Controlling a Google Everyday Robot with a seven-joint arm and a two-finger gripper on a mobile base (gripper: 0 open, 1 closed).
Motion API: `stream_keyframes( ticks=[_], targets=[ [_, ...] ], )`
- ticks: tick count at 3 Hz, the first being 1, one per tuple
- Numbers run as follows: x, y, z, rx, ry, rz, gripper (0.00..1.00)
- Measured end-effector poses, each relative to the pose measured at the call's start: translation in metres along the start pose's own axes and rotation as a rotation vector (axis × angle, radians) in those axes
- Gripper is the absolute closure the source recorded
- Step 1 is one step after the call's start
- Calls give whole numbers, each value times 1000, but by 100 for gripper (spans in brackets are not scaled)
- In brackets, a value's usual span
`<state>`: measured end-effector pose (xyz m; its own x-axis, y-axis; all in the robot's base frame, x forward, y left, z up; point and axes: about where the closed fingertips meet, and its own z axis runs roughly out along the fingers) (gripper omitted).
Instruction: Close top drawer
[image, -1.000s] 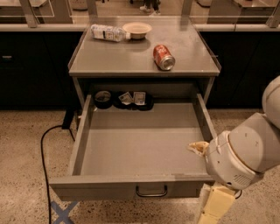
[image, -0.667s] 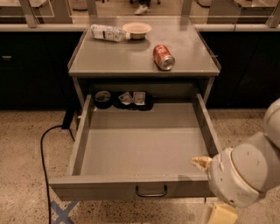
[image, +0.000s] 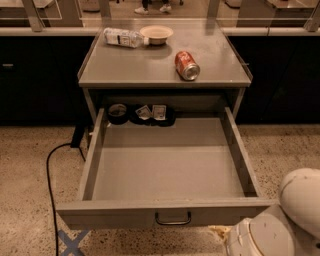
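Observation:
The top drawer (image: 165, 175) is pulled far out of the grey metal cabinet. Its flat front panel (image: 125, 216) faces me, with a small dark wire handle (image: 172, 219) at centre. The inside is bare apart from small dark items (image: 142, 114) at the back. My arm's white rounded joints (image: 280, 225) sit at the bottom right, just beyond the drawer's front right corner. Only a small yellowish bit of my gripper (image: 218, 231) shows, just below the front panel and right of the handle. It touches nothing that I can see.
The cabinet top (image: 130, 65) holds a red soda can (image: 187, 65) on its side, a lying plastic bottle (image: 122, 37) and a small bowl (image: 156, 34). A black cable (image: 50, 170) runs over the speckled floor on the left. Blue tape (image: 70, 241) marks the floor.
My arm has dropped lower and moved nearer the camera, from beside the drawer's right wall to below its front right corner. The drawer has not moved.

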<state>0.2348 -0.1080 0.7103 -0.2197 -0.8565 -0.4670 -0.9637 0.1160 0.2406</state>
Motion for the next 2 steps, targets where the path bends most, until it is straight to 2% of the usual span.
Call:
stream_keyframes(
  ticks=[1,2],
  targets=[
    [7,3,31,-53,6,-3,0],
    [8,3,33,-57,6,-2,0]
  ],
)
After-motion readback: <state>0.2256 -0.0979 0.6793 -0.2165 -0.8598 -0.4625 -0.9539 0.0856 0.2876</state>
